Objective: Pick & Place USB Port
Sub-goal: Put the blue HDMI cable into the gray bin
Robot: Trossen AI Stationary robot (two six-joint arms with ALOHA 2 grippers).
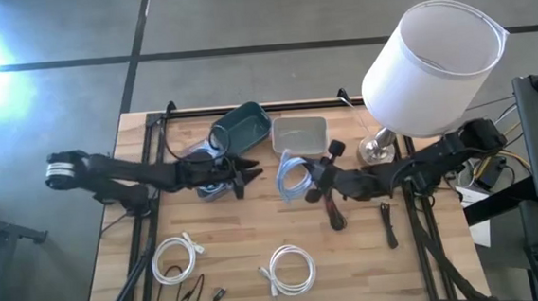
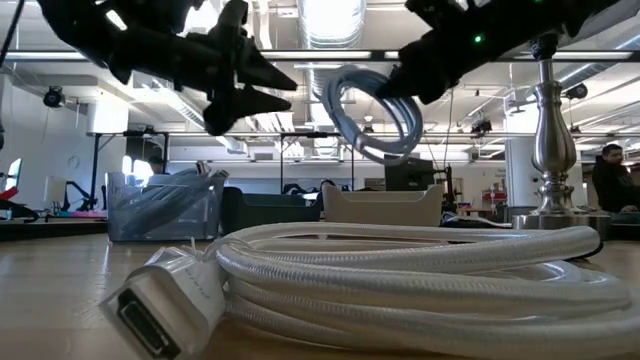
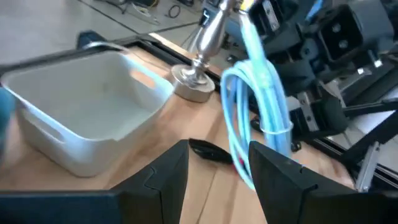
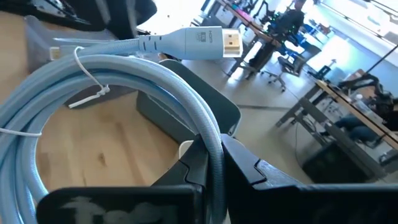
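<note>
A light blue cable coil (image 1: 295, 178), bound with zip ties and ending in a flat metal plug (image 4: 214, 42), hangs in the air above the table middle (image 2: 375, 110). My right gripper (image 1: 313, 179) (image 4: 214, 163) is shut on it. My left gripper (image 1: 252, 175) (image 2: 272, 88) (image 3: 217, 169) is open, raised off the table just left of the coil and pointing at it (image 3: 261, 106) without touching it. My right gripper pinches the coil's bundled strands (image 4: 210, 140) between its two fingers, on the side of the loop nearest the right arm. The fingers come level from the table's right and lie across the strands. The coil is lifted clear and stands tilted in the air, its plug end pointing away from the fingers.
A dark teal bin (image 1: 240, 128), a white bin (image 1: 299, 133) (image 3: 87, 118) and a clear bin of cables (image 2: 165, 205) sit at the far edge. A lamp (image 1: 429, 59) stands far right. White cable coils (image 1: 177, 257) (image 1: 291, 267), a black cable (image 1: 199, 293) and dark bundled cables lie nearer.
</note>
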